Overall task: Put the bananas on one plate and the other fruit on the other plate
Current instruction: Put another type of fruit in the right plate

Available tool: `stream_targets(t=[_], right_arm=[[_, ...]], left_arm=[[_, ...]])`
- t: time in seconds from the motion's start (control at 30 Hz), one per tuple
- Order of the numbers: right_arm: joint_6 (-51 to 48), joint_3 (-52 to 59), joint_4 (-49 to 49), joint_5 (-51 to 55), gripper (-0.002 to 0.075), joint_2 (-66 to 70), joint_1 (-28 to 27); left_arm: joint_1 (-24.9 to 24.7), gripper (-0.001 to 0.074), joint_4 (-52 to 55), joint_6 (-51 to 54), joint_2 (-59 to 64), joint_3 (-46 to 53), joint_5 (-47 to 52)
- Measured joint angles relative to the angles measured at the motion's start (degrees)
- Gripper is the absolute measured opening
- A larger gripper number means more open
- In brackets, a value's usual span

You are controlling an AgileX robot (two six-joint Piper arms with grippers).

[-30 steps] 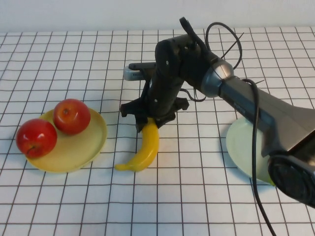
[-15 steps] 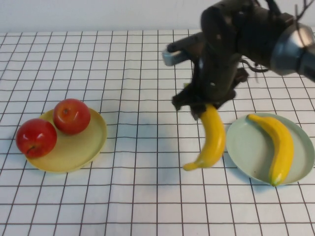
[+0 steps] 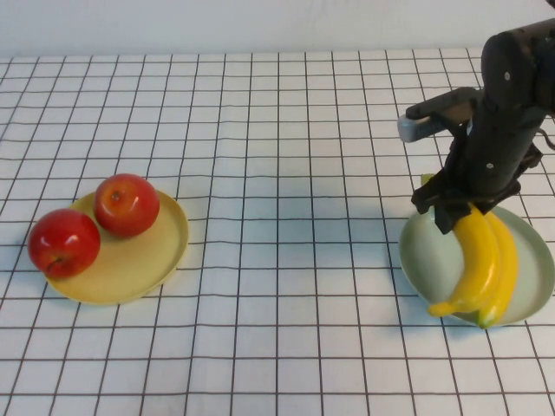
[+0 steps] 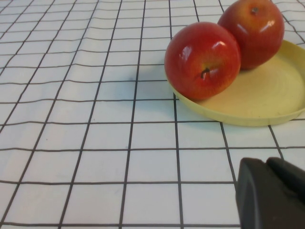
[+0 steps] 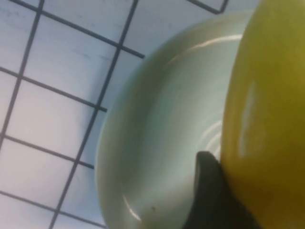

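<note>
A white tablecloth (image 3: 260, 130) printed with a black square grid covers the whole table. Beyond the cloth's far edge runs a plain pale wall (image 3: 217, 26). Even light falls on the cloth, which shows slight wrinkles and soft shadows.

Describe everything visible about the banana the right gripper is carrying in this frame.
The held banana is smooth, glossy, plastic-looking yellow, with a greenish stem end just showing by the right gripper, which is shut on its upper end. It hangs curved, tip down and toward the robot, over the pale blue-green plate on the table's right. It lies alongside the second banana already on that plate; whether they touch, or whether its tip rests on the plate, cannot be told.
</note>
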Motion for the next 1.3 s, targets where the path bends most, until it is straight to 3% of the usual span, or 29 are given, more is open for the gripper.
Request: stream_targets(t=[0.27, 0.8, 1.1, 1.3], right_arm=[[-6.05, 0.0, 5.42, -4.35, 0.0323, 4.41, 0.02], [-6.46, 0.0, 4.32, -3.24, 0.0331, 5.53, -2.46], [-6.46, 0.0, 4.32, -3.35, 0.0477, 5.53, -2.8], [-6.46, 0.1, 4.7, -3.35, 0.0475, 3.89, -2.8]], left_arm=[[0.0, -0.0004, 0.0, 0.0, 0.0, 0.0, 0.0], [0.0, -0.0004, 0.0, 0.0, 0.0, 0.0, 0.0], [0.0, -0.0004, 0.0, 0.0, 0.0, 0.0, 0.0], [0.0, -0.0004, 0.0, 0.0, 0.0, 0.0, 0.0]])
